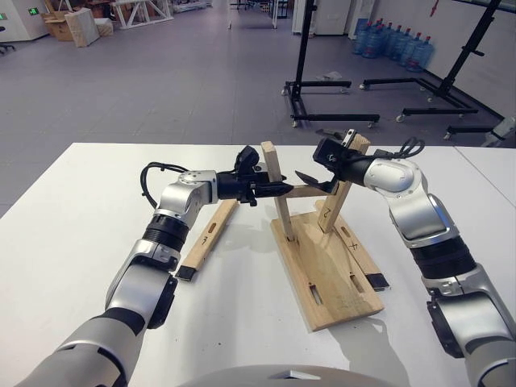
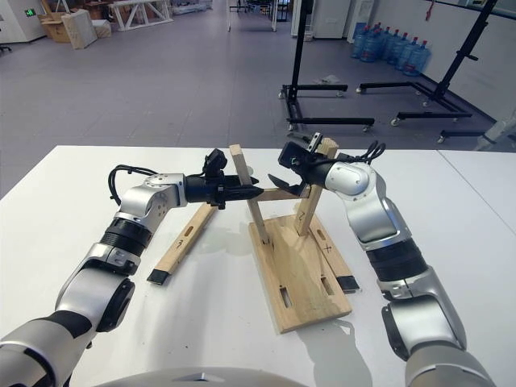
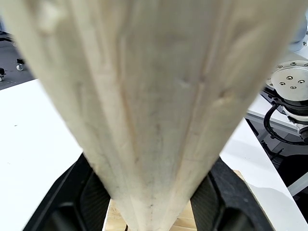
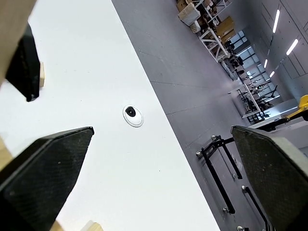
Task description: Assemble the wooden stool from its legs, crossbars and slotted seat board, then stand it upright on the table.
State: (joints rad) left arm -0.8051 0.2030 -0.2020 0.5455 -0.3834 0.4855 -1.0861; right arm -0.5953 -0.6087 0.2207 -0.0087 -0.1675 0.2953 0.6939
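Note:
The slotted seat board (image 1: 330, 282) lies flat on the white table (image 1: 81, 210). Two legs stand in it, the left leg (image 1: 280, 205) and the right leg (image 1: 334, 211), leaning away from each other. A thin crossbar (image 1: 303, 192) runs between them. My left gripper (image 1: 274, 189) is shut on the left leg at crossbar height; that leg (image 3: 144, 96) passes between its black fingers (image 3: 72, 202). My right gripper (image 1: 316, 182) is open at the crossbar's right end, beside the right leg, its fingers (image 4: 43, 163) wide apart with nothing between them.
One loose leg (image 1: 206, 238) lies on the table left of the board, and another (image 1: 360, 260) lies along the board's right edge. Beyond the table's far edge, black stand frames (image 1: 330, 89) sit on the floor. A cable grommet (image 4: 133, 116) is set in the tabletop.

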